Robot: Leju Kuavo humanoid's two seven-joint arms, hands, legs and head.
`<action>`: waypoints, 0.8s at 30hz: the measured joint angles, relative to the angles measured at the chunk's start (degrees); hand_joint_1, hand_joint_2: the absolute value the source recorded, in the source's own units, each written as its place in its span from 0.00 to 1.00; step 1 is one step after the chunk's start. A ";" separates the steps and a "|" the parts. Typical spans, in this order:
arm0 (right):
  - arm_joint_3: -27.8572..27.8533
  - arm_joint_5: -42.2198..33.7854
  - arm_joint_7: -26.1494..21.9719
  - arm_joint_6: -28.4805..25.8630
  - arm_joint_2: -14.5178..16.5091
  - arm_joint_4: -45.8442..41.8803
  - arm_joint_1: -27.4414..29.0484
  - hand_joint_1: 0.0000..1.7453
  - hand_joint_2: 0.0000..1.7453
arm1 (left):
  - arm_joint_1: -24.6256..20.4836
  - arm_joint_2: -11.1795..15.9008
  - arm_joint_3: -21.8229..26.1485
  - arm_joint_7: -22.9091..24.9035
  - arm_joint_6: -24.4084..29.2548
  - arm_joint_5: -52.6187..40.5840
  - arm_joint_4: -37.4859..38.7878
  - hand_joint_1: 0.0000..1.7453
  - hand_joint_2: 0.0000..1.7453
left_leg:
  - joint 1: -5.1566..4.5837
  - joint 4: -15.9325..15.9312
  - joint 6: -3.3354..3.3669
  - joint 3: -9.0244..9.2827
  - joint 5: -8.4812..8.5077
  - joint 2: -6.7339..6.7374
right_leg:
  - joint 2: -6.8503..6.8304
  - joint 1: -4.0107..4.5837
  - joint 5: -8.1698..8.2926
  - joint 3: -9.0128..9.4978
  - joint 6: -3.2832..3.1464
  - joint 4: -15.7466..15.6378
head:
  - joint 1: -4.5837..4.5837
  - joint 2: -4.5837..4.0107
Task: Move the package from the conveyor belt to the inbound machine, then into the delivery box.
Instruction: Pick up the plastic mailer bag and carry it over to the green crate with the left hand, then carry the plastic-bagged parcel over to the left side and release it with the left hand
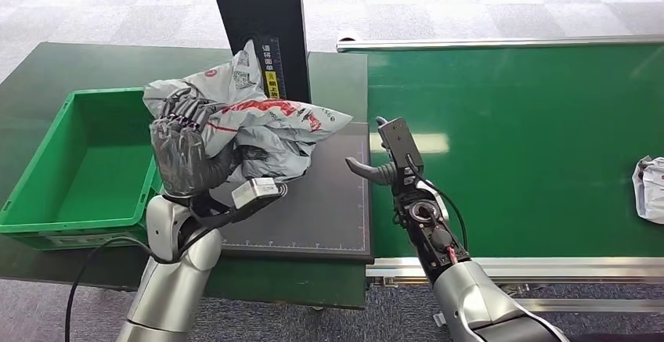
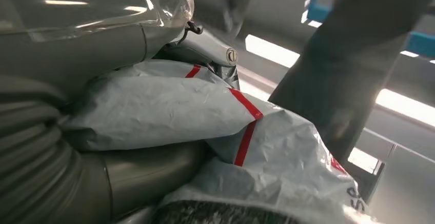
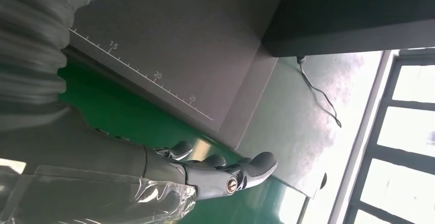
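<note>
My left hand (image 1: 182,158) grips a crumpled grey package with red print (image 1: 258,123), holding it up above the left part of the dark grey inbound machine plate (image 1: 321,209). The left wrist view shows that package (image 2: 169,111) pressed between my thumb and fingers. The green delivery box (image 1: 78,162) stands just left of my left hand. My right hand (image 1: 391,158) hovers open over the conveyor belt's (image 1: 532,146) left edge, beside the plate, holding nothing. The right wrist view shows its fingers (image 3: 225,170) apart above the belt and the plate's ruler markings (image 3: 154,78).
The machine's black upright post (image 1: 258,21) rises behind the held package. Another grey package (image 1: 650,189) lies at the belt's far right edge. The box and plate sit on a dark green table (image 1: 47,68). A cable (image 1: 86,271) hangs by my left arm.
</note>
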 joint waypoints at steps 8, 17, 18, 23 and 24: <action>0.00 -0.22 -0.68 -0.60 -0.63 -2.40 2.00 0.00 1.00 | -9.86 4.77 10.06 19.19 -0.29 -12.40 8.11 0.98 1.00 | 0.05 0.00 -0.07 0.02 0.06 0.05 | 0.05 0.05 0.03 -0.04 -0.04 0.02 | 0.00 -0.01; -0.12 -0.40 -0.87 -1.31 -1.65 -3.76 2.86 0.00 1.00 | -18.42 13.69 17.43 26.73 -0.46 -8.69 27.13 1.00 1.00 | 0.09 0.00 -0.14 -0.09 0.09 0.15 | 0.17 0.09 0.04 -0.13 -0.06 0.04 | 0.02 -0.01; -0.15 -0.44 -0.95 -1.34 -1.72 -3.85 2.89 0.00 1.00 | -18.88 14.49 18.41 26.31 -0.37 -7.67 28.39 1.00 1.00 | 0.09 0.00 -0.14 -0.10 0.09 0.18 | 0.21 0.09 0.04 -0.16 -0.06 0.04 | 0.02 -0.01; -0.26 -0.74 -1.10 -1.62 -2.05 -4.65 3.30 0.00 1.00 | -20.08 17.68 25.34 24.46 -0.10 -6.86 32.61 0.93 1.00 | 0.09 0.00 -0.14 -0.16 0.09 0.17 | 0.23 0.09 0.04 -0.24 -0.06 0.04 | 0.02 -0.01; -0.26 -0.75 -1.10 -1.63 -2.06 -4.79 3.34 0.00 1.00 | -20.15 17.92 27.01 23.92 -0.09 -7.28 33.02 0.77 1.00 | 0.10 0.00 -0.14 -0.17 0.09 0.16 | 0.23 0.09 0.04 -0.25 -0.06 0.04 | 0.02 -0.01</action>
